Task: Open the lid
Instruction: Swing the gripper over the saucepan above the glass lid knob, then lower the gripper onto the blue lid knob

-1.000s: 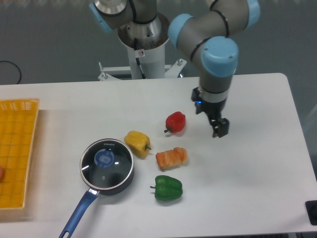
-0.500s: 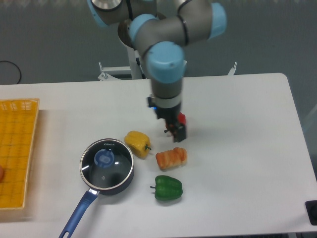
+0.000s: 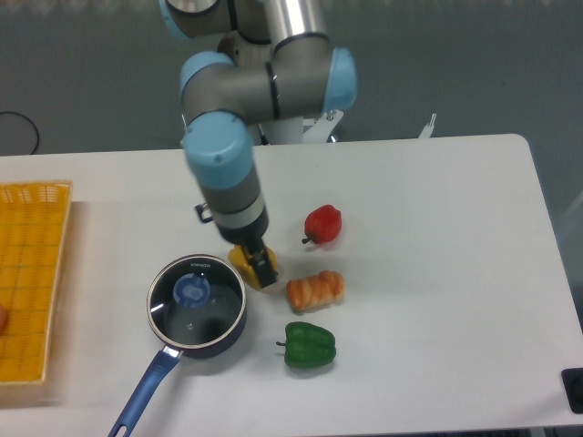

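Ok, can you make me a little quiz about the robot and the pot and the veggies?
1. True or false: the lid is off the saucepan.
2. Which pepper lies nearest the front table edge? A red pepper B green pepper C yellow pepper
3. Fill in: the gripper is above the ____ pepper.

Key: 1 false, the lid sits on the saucepan; 2 B; 3 yellow.
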Robot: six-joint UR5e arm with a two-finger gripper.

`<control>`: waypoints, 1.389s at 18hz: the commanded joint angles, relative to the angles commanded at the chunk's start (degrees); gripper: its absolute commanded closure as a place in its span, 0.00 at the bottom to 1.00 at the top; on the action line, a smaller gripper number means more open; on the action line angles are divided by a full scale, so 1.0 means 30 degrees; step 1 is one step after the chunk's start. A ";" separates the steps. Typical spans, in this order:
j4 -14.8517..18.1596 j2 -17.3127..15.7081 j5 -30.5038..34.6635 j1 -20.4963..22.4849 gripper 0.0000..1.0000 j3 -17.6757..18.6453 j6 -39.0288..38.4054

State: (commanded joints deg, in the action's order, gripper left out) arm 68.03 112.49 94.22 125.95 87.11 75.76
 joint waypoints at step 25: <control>-0.0029 0.1028 -0.1318 -0.1611 0.00 -0.0003 -0.2138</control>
State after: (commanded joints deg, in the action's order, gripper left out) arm 67.94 115.58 90.26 121.12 87.10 69.35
